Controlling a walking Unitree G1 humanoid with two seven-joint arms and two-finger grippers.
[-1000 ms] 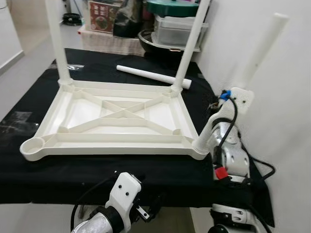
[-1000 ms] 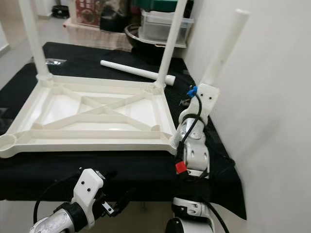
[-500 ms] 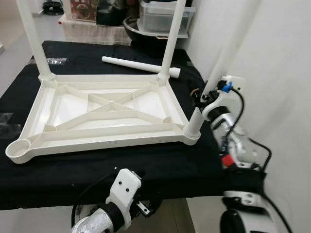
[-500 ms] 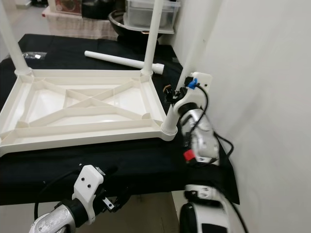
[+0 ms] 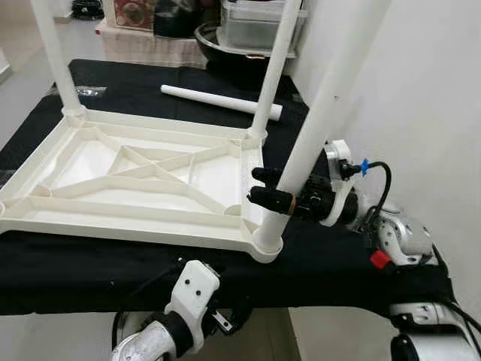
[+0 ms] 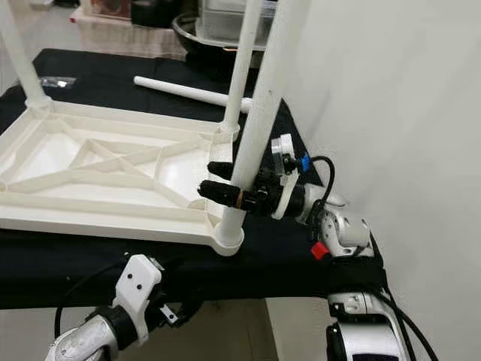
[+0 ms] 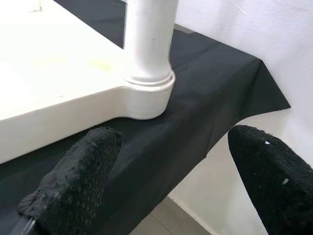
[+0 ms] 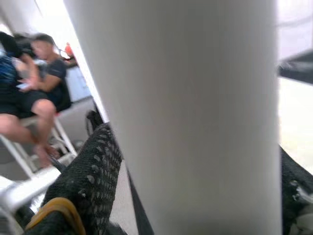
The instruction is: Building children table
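Note:
A white plastic table top (image 5: 143, 169) lies upside down on a black cloth. Two legs stand in its far corners, the far-left leg (image 5: 52, 53) and the far-right leg (image 5: 274, 71). A third leg (image 5: 319, 120) stands in the near right corner socket (image 5: 267, 242), leaning slightly right. My right gripper (image 5: 276, 192) is shut on this leg partway up, with its fingers (image 8: 90, 181) on either side. A loose fourth leg (image 5: 222, 101) lies on the cloth behind the top. My left gripper (image 7: 171, 181) hangs open below the table's front edge, facing that corner socket (image 7: 146, 93).
A white wall (image 5: 428, 98) stands close along the right. A bowl and plastic boxes (image 5: 248, 34) are stacked behind the table. The black cloth's front right corner (image 7: 259, 83) hangs over the edge. Seated people (image 8: 34, 93) appear in the right wrist view.
My right arm has swung round so its fingers reach leftward across the leg, partway up. The leg stands steeper in the corner. The head camera has shifted.

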